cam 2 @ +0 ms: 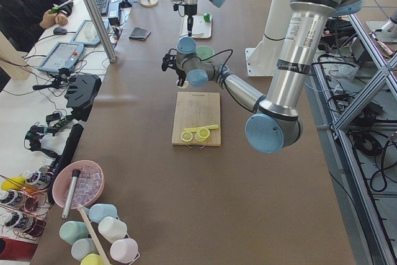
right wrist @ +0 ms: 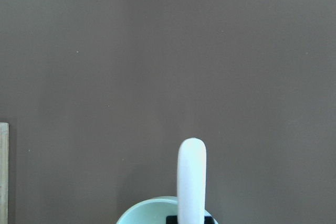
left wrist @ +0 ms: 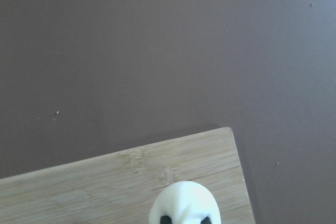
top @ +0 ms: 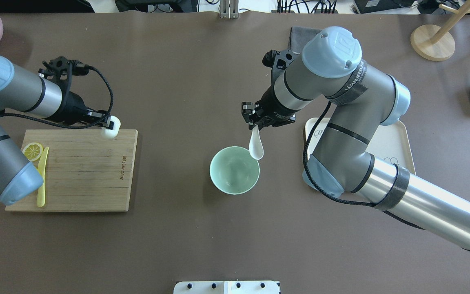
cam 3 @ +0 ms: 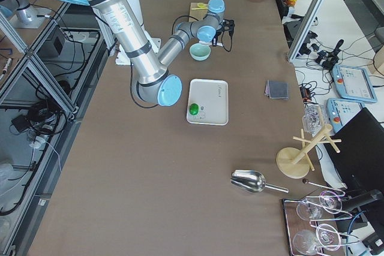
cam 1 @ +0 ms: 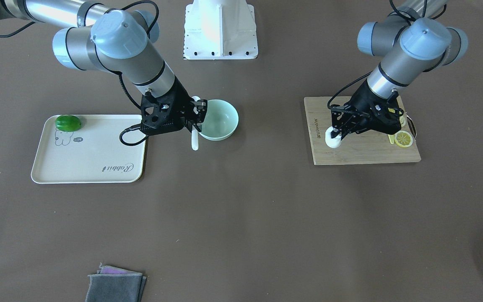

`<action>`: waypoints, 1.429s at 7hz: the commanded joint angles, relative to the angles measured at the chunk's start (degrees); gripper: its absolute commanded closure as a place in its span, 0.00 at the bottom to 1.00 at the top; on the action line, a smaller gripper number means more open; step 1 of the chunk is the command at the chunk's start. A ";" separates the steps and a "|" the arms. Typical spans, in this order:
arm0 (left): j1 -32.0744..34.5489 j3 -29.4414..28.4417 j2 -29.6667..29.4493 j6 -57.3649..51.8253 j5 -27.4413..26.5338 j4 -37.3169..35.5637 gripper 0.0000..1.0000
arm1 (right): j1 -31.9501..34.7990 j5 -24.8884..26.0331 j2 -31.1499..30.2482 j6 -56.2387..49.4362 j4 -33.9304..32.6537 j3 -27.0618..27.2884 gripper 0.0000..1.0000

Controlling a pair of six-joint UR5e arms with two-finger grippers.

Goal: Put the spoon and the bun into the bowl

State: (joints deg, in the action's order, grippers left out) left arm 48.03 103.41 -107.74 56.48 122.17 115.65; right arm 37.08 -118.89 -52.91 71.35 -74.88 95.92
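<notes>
At a brown table (top: 178,81), pinches the spoon (top: 256,147) by its handle in the right gripper (top: 254,124), scoop at the rim of the bowl (top: 235,176). Clamps the bun (top: 111,127) in the left gripper (top: 106,123) at a corner of the cutting board (top: 84,171), well apart from the bowl.

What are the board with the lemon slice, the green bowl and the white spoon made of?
The board looks like bamboo or wood: tan, matte, with fine straight grain. The bowl seems to be ceramic or hard plastic: smooth, plain mint, softly shiny. The spoon looks like glazed ceramic, thick and glossy white, though it could be plastic.
</notes>
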 commanded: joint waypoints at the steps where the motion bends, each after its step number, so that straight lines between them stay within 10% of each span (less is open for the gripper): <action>1: 0.22 0.30 -6.06 7.30 0.79 -1.74 1.00 | -5.06 6.01 0.61 0.02 0.09 -0.73 1.00; 4: -0.22 0.21 -7.84 10.84 0.71 -1.66 1.00 | -8.33 9.38 0.35 -0.07 0.35 -2.23 1.00; 5: -0.48 0.12 -8.19 11.45 0.71 -1.66 1.00 | -8.60 9.38 0.17 -0.07 0.53 -2.93 0.01; 10: -13.88 -0.49 -14.32 21.20 -8.38 -1.04 1.00 | 6.92 -5.97 -1.14 -4.62 -4.12 0.93 0.00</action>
State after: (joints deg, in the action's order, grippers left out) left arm 39.59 103.44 -120.08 75.45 118.58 114.30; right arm 39.07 -120.04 -53.26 69.10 -77.85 96.01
